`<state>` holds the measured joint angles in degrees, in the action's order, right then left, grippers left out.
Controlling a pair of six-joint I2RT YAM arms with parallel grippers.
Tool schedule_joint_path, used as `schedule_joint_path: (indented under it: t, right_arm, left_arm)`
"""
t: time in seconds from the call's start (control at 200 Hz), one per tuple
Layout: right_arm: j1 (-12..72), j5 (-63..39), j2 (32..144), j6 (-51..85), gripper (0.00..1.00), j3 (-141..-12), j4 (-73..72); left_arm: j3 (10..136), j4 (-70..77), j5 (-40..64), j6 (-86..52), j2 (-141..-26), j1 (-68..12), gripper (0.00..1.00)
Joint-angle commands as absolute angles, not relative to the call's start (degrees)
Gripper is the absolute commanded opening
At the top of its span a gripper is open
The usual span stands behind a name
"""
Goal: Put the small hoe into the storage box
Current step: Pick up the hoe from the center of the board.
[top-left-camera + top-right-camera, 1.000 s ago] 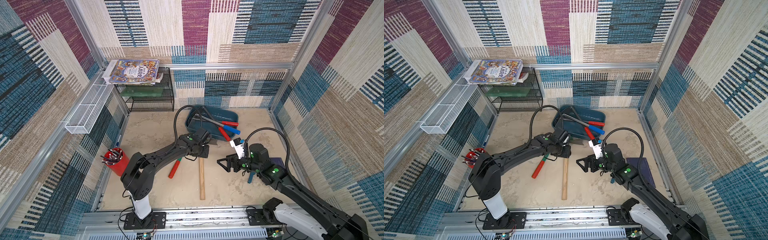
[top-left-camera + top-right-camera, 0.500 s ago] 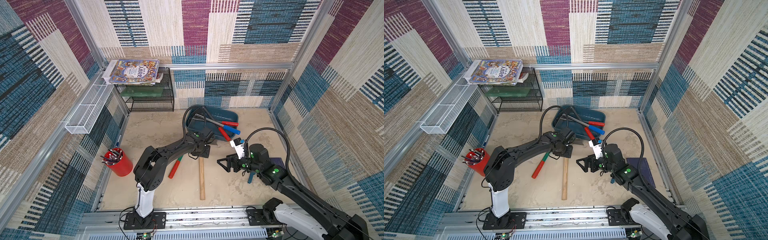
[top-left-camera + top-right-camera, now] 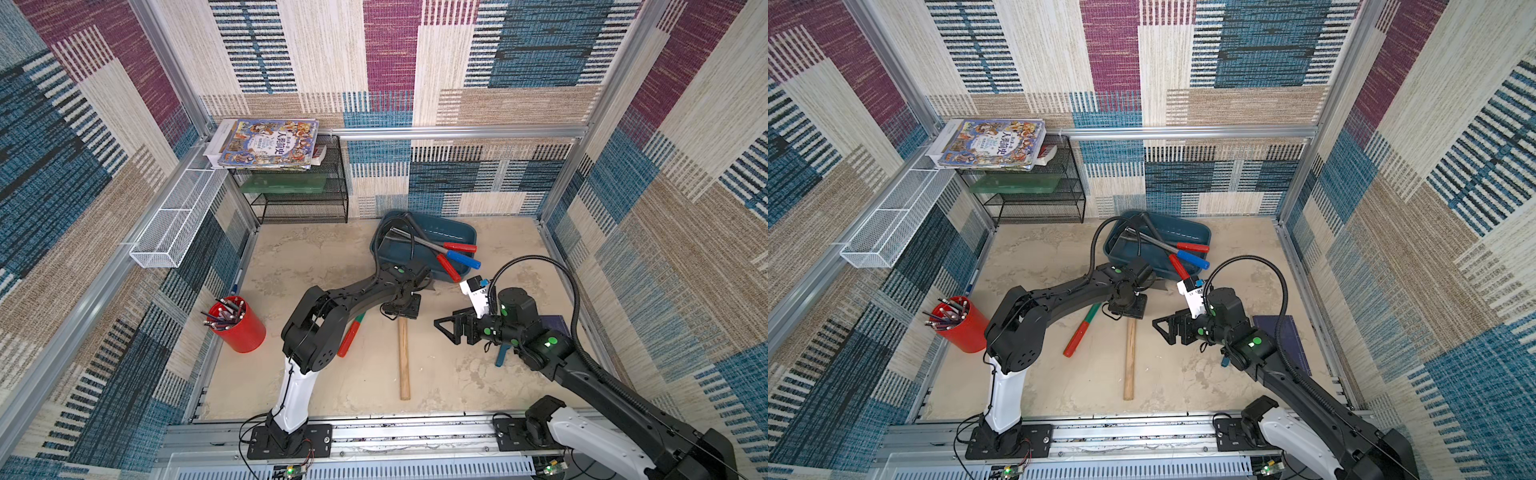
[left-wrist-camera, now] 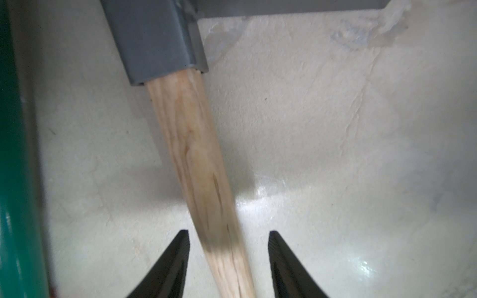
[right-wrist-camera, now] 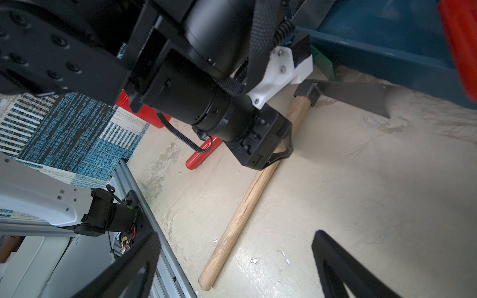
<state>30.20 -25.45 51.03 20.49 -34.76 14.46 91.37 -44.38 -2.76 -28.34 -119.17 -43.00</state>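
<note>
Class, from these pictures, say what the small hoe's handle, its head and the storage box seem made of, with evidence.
Hoe handle: bare pale wood, matt; grain streaks show.
Hoe head: likely metal; thin folded socket, smooth grey coat.
Storage box: probably plastic; slightly glossy teal, moulded rounded corners.

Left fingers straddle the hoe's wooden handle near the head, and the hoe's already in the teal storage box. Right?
No. The left fingers do straddle the wooden handle near the head, but the small hoe lies on the floor outside the storage box, as both top views show.
</note>
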Motion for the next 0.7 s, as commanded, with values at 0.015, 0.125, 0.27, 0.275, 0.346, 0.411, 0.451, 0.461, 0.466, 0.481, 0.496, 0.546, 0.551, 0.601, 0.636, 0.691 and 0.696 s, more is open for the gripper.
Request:
schedule_joint_path:
  t: [0.015,0.125,0.27,0.275,0.346,0.411,0.451,0.461,0.466,0.481,0.496,0.546,0.551,0.601,0.636,0.691,0.696]
  right_arm:
    - [30.2,-25.0,50.8,19.8,0.96,-34.8,14.6]
    - [30.3,-25.0,50.5,19.8,0.95,-34.7,14.4]
    - [30.4,-24.9,50.5,19.9,0.96,-34.7,14.4]
    - [30.3,-24.9,50.5,19.8,0.96,-34.7,14.4]
    - [30.4,-24.9,50.6,19.9,0.96,-34.7,14.5]
    - [30.4,-24.9,50.5,19.9,0.96,-34.7,14.5]
    - [30.4,-24.8,50.5,19.8,0.96,-34.8,14.5]
    - [30.4,-24.8,50.5,19.9,0.96,-34.8,14.5]
    - [30.4,-24.8,50.5,19.8,0.96,-34.8,14.5]
    - [30.4,-24.8,50.5,19.9,0.96,-34.7,14.5]
    - [30.4,-24.8,50.5,19.9,0.96,-34.7,14.5]
    - [30.3,-24.8,50.4,19.9,0.96,-34.7,14.5]
    - [30.3,-24.8,50.4,19.8,0.96,-34.7,14.5]
    - [30.4,-24.8,50.4,19.8,0.96,-34.7,14.6]
    - [30.4,-24.8,50.4,19.9,0.96,-34.8,14.6]
    - [30.3,-24.7,50.4,19.9,0.96,-34.8,14.6]
    - [30.3,-24.7,50.4,19.9,0.96,-34.8,14.6]
  left_arm:
    - [92.2,-45.1,-2.3,-28.7,-119.9,-42.4,0.53]
    - [92.8,-45.2,-2.2,-28.7,-120.5,-42.3,0.53]
    - [94.0,-45.9,-2.0,-28.9,-121.8,-42.0,0.52]
    - [94.1,-45.9,-1.9,-29.0,-121.8,-42.1,0.51]
    - [94.4,-45.8,-1.8,-29.2,-122.3,-42.1,0.51]
    - [95.0,-46.3,-1.8,-29.4,-122.9,-42.1,0.51]
    - [95.3,-46.5,-1.8,-29.4,-123.2,-42.1,0.50]
    - [95.4,-46.6,-1.8,-29.4,-123.3,-42.1,0.50]
    - [95.5,-46.6,-1.8,-29.4,-123.4,-42.1,0.50]
    - [95.6,-46.6,-1.8,-29.4,-123.4,-42.1,0.50]
    - [95.7,-46.7,-1.8,-29.4,-123.6,-42.0,0.50]
    - [95.9,-46.9,-1.9,-29.6,-123.9,-42.1,0.50]
    - [96.0,-47.0,-1.9,-29.6,-124.0,-42.1,0.50]
    - [96.6,-47.6,-2.2,-29.7,-124.5,-42.1,0.49]
    - [96.9,-47.9,-2.2,-29.7,-124.9,-42.0,0.48]
    - [97.1,-48.1,-2.2,-29.7,-125.1,-42.1,0.48]
    - [97.1,-48.1,-2.2,-29.8,-125.1,-42.1,0.48]
